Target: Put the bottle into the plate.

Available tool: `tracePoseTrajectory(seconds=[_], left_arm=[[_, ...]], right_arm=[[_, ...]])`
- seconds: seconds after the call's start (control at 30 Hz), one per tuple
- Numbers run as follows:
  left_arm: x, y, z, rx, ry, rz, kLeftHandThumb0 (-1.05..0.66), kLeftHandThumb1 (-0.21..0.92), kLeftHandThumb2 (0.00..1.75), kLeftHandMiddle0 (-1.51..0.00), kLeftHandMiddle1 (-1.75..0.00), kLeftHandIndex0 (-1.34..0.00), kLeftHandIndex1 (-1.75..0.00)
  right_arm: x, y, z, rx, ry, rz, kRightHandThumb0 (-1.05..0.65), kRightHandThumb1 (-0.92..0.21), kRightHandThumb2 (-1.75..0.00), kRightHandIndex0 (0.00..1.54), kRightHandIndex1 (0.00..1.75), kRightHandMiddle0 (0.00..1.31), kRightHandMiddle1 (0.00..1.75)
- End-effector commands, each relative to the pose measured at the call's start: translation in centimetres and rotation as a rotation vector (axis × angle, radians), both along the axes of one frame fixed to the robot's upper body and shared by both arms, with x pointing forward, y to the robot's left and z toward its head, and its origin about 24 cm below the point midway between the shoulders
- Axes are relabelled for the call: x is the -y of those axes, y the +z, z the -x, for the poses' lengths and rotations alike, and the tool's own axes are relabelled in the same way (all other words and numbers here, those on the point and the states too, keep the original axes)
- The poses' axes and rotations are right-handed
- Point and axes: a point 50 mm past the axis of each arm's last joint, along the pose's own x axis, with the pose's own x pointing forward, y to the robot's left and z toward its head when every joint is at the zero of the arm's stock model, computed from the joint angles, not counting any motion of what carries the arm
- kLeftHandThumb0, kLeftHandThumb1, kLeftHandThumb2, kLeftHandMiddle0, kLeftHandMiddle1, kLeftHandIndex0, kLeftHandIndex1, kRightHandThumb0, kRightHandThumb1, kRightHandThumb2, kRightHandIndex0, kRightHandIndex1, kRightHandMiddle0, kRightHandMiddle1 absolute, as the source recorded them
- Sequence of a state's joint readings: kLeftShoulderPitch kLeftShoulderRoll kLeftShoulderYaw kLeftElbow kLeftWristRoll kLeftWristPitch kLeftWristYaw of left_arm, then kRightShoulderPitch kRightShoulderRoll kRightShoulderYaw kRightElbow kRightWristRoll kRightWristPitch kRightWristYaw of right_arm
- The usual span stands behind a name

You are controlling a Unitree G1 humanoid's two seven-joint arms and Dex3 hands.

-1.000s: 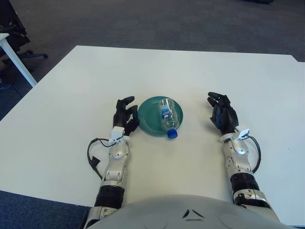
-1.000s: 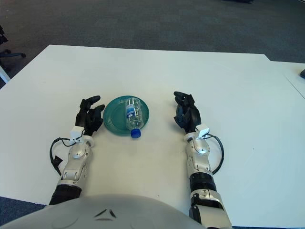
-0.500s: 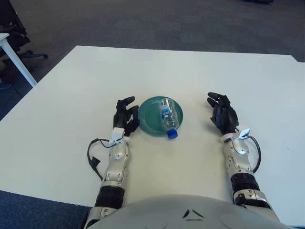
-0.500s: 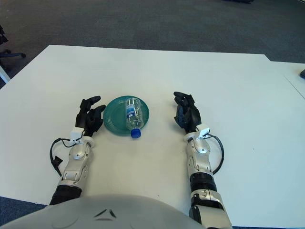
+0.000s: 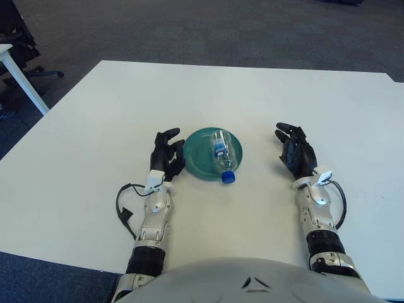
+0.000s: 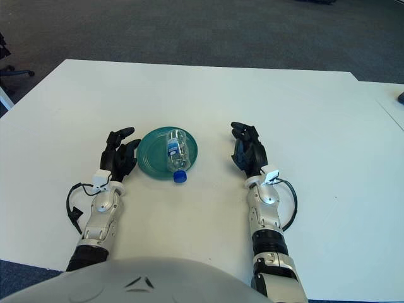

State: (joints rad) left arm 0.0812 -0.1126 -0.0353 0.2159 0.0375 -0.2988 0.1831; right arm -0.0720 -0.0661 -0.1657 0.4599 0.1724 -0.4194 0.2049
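Task looks basically done. The bottle (image 5: 221,156) lies on its side in the teal plate (image 5: 197,156), clear body across the dish, blue cap (image 5: 228,177) poking out over the near rim toward the robot. Cannot tell if the cap touches the white table (image 5: 95,126) or just overhangs.

Step in hand: release and retreat, as I judge it. Neither hand holds anything. Left hand (image 5: 166,156) sits just beside the plate's left rim, its fingers (image 5: 168,135) loosely spread and a bit curled, the tips pointing away from the robot; the plate edge is right next to them and the bottle is beyond that, apart from the fingertips. Right hand (image 5: 296,151) is well to the right of the plate, fingers relaxed and open, with bare table between them and the cap.

Next move, my guess: nothing to grasp, just pull both hands back without nudging the plate. The left one is the risk, being so close to the rim. If the overhang matters, a small push on the cap end would seat the bottle further in.

Plate holds only the bottle.
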Motion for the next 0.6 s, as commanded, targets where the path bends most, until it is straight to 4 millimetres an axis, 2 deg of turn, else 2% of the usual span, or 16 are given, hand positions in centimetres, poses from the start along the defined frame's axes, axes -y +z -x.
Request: tracePoseTrajectory(seconds=[0.0,0.4,0.57], left_arm=[[0.47,-2.0,0.98,-0.109,-0.012,0.031,-0.61,0.91,0.58,-0.57,-0.8,-0.35,-1.15],[0.35,-2.06,1.07,-0.098,-0.028,0.057,-0.58,0.89,0.62,-0.58,-0.79,-0.37,-1.13],[0.17,-1.96,1.14,-0.086,-0.038,0.059,-0.62,0.91,0.59,-0.58,-0.79,-0.37,-1.13]], right_arm=[[0.4,-1.81,1.34,-0.097,-0.026,-0.001,-0.73,-0.92,-0.75,0.27,0.6,0.0,0.95],[0.19,-1.69,2.0,-0.103,-0.051,0.007,-0.72,-0.92,-0.76,0.28,0.58,0.0,0.92],[-0.03,-1.57,2.34,-0.105,-0.058,0.002,-0.72,-0.92,-0.75,0.29,0.58,0.0,0.94]])
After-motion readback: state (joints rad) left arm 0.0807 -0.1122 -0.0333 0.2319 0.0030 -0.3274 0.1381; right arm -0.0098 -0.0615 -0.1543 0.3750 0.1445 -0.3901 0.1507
